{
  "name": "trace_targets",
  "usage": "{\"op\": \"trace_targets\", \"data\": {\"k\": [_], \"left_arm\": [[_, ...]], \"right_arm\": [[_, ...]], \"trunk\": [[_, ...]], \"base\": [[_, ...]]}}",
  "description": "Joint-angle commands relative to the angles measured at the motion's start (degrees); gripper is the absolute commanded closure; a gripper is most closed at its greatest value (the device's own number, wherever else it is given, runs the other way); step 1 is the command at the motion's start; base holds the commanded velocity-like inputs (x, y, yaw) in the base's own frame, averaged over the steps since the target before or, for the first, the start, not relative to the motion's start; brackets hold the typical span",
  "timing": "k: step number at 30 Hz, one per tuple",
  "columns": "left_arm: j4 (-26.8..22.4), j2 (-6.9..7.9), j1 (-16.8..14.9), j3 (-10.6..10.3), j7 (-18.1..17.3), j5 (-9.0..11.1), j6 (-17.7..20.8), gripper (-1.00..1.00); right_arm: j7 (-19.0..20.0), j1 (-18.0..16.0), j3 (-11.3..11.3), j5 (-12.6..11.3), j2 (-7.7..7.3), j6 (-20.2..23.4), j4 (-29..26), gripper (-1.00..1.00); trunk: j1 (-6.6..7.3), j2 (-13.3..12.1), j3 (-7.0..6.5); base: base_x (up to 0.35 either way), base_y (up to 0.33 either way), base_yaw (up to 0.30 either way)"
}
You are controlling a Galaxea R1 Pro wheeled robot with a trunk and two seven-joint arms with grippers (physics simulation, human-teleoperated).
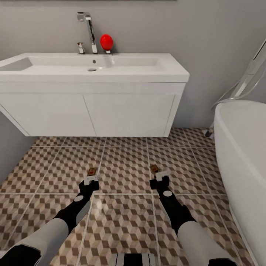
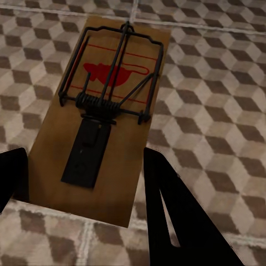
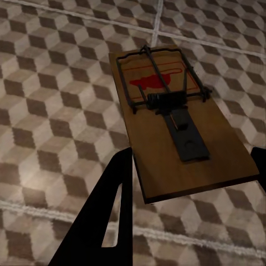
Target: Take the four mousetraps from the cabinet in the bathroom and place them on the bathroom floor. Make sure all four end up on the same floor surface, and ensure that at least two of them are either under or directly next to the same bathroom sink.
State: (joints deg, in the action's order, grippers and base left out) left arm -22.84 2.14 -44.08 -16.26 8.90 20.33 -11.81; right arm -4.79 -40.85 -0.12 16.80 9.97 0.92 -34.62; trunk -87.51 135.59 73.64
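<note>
Left claw (image 1: 91, 180), right claw (image 1: 159, 177): each gripping one trap (image 2: 102, 116) (image 3: 172, 130) (well above floor (image 1: 125, 162), before sink (image 1: 92, 68)). Lower flat, then release.

Occlusions and cropped items, 3 views.

Head view: the bathroom sink (image 1: 92, 68) is cut at the picture's left edge, and the bathtub (image 1: 242, 147) runs off the right and bottom edges. The 2 mousetraps, left mousetrap (image 1: 91, 172) and right mousetrap (image 1: 155, 169), are too small here to read their wire parts, and each near end is covered by its end effector. Left wrist view: the left end effector (image 2: 83, 183) has 1 finger cropped at the frame edge. Right wrist view: the right end effector (image 3: 191, 177) has 1 finger almost wholly out of frame, so contact with the board cannot be confirmed.
</note>
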Motion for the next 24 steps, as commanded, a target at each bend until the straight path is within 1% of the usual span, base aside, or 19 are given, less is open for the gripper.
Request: {"op": "trace_targets", "data": {"k": [1,19,24], "left_arm": [[-0.01,0.05,-0.04,-0.53,0.68,0.15,-0.14,1.00],[-0.01,0.05,-0.04,-0.53,0.68,0.17,-0.14,1.00],[-0.01,0.05,-0.04,-0.53,0.68,0.19,-0.14,1.00]], "right_arm": [[-0.17,-0.02,-0.01,0.43,0.02,0.06,0.00,1.00],[-0.14,-0.02,0.03,0.43,0.02,0.05,0.00,1.00],[-0.14,-0.02,0.03,0.43,0.02,0.04,0.00,1.00]], "trunk": [[-0.21,0.43,0.32],[-4.17,7.65,5.21],[-4.29,7.72,6.78]], "base": [[0.000,0.000,0.000],[0.000,0.000,0.000],[0.000,0.000,0.000]]}}
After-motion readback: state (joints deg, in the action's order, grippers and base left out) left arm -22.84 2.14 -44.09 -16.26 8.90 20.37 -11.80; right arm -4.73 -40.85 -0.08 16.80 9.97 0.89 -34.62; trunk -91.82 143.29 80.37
